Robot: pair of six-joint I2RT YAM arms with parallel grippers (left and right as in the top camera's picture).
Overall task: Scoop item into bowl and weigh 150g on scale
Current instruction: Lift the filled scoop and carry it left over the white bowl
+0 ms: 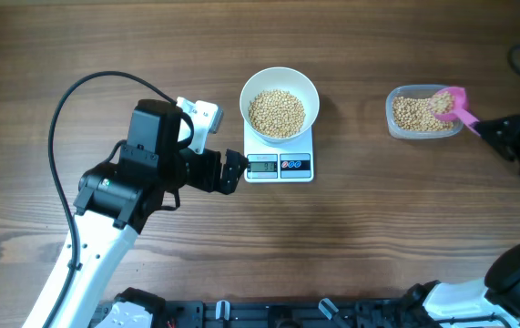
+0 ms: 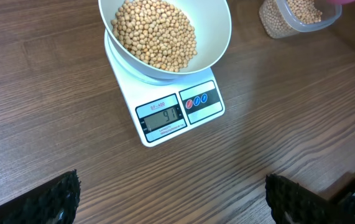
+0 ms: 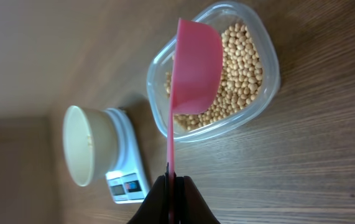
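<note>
Two stocks of beans are showing: one heap is lying in the white bowl (image 1: 245, 98), and the rest is sitting in the clear tub (image 1: 391, 111) well to its right on the wooden table (image 1: 105, 36). The bowl is standing on the scale (image 1: 278, 175), which is switched on. Its display (image 2: 163, 116) is showing what looks like a two-digit figure in the nineties. Judged from that, the weighing is partly done and more scooping is needed to reach the target.

The right gripper (image 3: 172, 183) is clenching the thin handle of the pink scoop (image 3: 196, 68), and the scoop's head is hanging over the tub's beans (image 3: 242, 68). The left gripper (image 1: 237, 173) is waiting just beside the scale's left edge with its jaws spread wide and nothing between them.

Several details are proving hard to read. The scoop is turning its back and edge to the wrist camera, but the overhead view shows that it is carrying beans. The display's last digit is looking blurred. Most of the right arm is running off the overhead frame's edge.
</note>
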